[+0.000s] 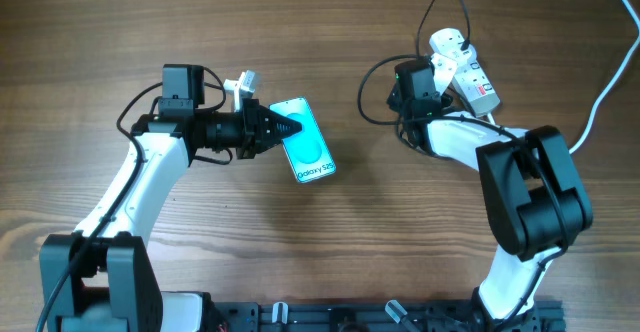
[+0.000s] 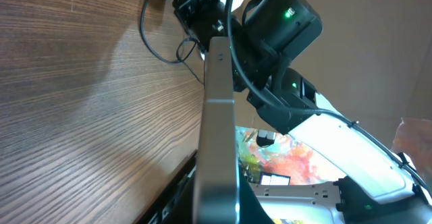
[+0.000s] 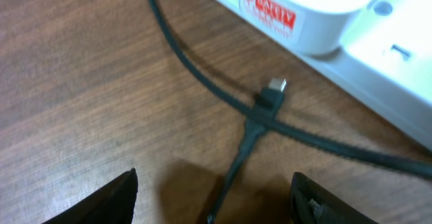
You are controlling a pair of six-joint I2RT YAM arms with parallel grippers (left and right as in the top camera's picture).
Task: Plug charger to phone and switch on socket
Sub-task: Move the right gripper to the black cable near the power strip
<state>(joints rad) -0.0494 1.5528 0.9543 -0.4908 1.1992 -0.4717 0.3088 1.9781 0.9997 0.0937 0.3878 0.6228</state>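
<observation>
The phone (image 1: 309, 142), with its cyan screen, is held tilted above the table by my left gripper (image 1: 283, 129), which is shut on its near end. In the left wrist view the phone (image 2: 217, 116) shows edge-on between the fingers (image 2: 216, 207). The white socket (image 1: 472, 72) lies at the back right with the charger's white plug block (image 1: 446, 44) on it. The charger's black cable (image 1: 375, 77) loops beside it. My right gripper (image 1: 408, 90) is open (image 3: 216, 204) just above the table. The connector tip (image 3: 275, 87) lies ahead of it next to the socket (image 3: 385, 42).
The socket's thick white cord (image 1: 608, 82) runs off at the back right. A white block with a red label (image 3: 297, 11) sits on the socket. My right arm (image 2: 337, 136) fills the background of the left wrist view.
</observation>
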